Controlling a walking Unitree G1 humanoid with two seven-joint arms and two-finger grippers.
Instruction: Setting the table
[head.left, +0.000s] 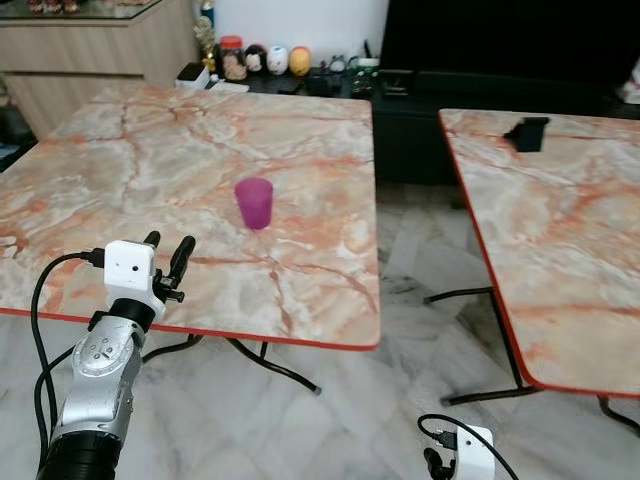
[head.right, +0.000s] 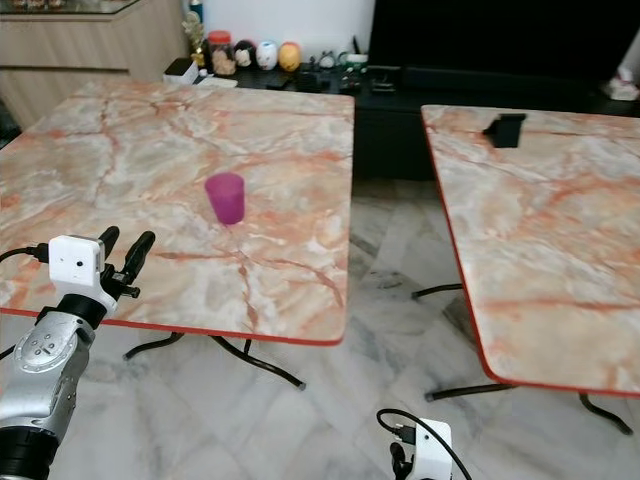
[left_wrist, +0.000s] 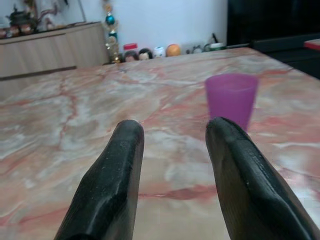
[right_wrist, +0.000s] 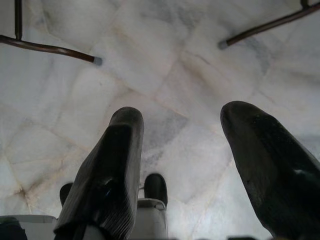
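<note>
One purple cup (head.left: 254, 202) on table (head.left: 120, 170); left gripper (head.left: 167, 249) parted.

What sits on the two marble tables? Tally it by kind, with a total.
Purple cup: 1, upright on the left table, ahead of the open left gripper.
Black object: 1, on the right table; too small to identify.
Total: 2.
The right gripper hangs open over the floor.
</note>
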